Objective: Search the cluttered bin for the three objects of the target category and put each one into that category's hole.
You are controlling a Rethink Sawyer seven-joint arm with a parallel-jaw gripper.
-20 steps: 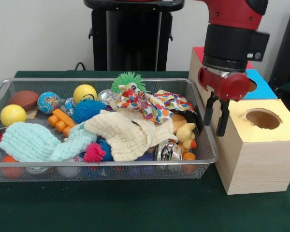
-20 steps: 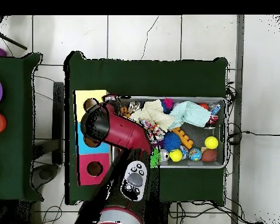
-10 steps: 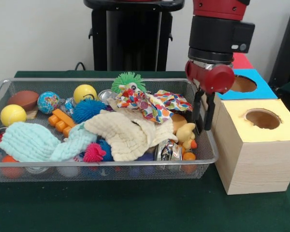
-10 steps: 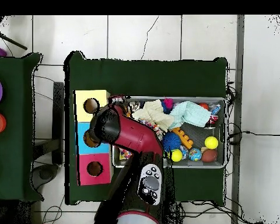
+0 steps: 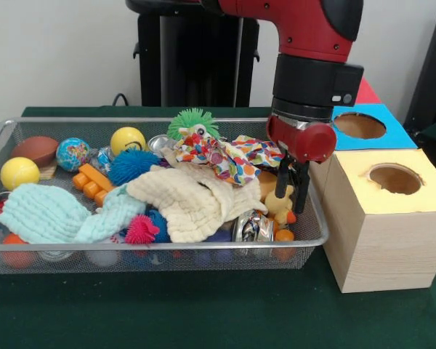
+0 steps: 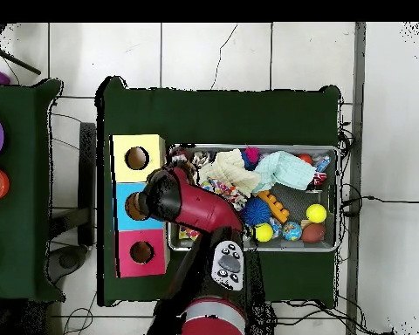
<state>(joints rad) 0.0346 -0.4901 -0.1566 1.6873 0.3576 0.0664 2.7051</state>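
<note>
Since a second ago the arm (image 5: 305,43) has swung off the yellow box (image 5: 381,218) and over into the bin (image 5: 160,251) — gripper (image 5: 291,187) now hangs at the bin's box-side end, right over the yellow duck (image 5: 279,203). Its two fingers (image 5: 281,183) are spread fully with nothing between them. Bin sits on the green table (image 5: 203,313) just beside the boxes, stuffed with balls, cloths and toys — cream cloth (image 5: 189,203) in the middle. Overhead, the arm (image 6: 191,205) covers that end.

No text, label, brand, number or sign can be read on anything here, in either the front view or the overhead view.
</note>
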